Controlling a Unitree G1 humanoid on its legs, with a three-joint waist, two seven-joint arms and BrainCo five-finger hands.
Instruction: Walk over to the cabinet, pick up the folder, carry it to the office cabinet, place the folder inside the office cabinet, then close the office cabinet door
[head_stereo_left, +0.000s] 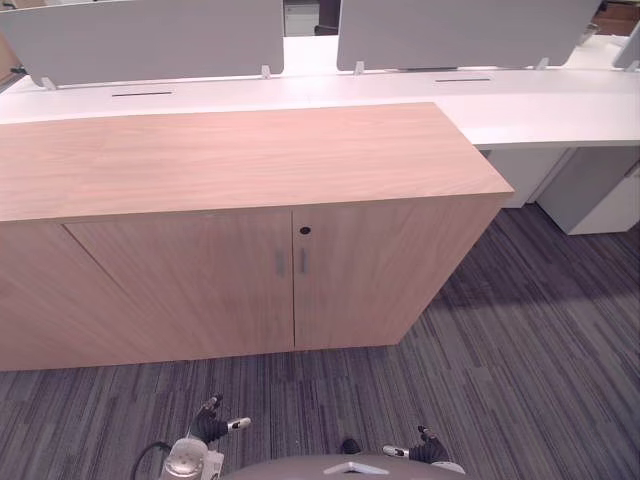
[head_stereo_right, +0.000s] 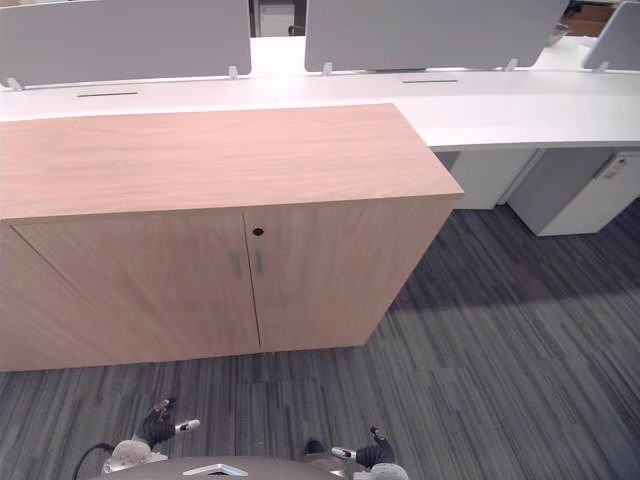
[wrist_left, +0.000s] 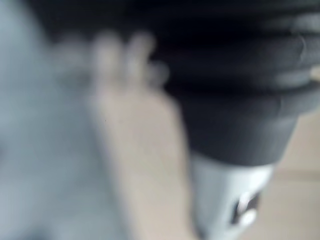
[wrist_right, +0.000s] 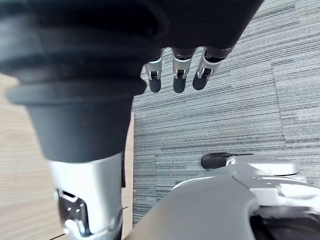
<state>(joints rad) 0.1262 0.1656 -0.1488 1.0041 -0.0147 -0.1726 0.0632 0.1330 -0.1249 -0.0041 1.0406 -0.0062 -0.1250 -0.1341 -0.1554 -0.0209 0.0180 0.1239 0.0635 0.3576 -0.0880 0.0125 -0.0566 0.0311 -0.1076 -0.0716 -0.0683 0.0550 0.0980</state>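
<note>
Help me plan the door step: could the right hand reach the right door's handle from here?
Probably not yet. The right hand hangs low beside the robot, with a band of carpet between it and the cabinet. Nothing blocks the right door's handle, so a step closer should do.

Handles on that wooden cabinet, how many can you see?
2. One handle left of the door seam, the other handle right of it, under the keyhole. More may hide past the cabinet's cut-off left end.
</note>
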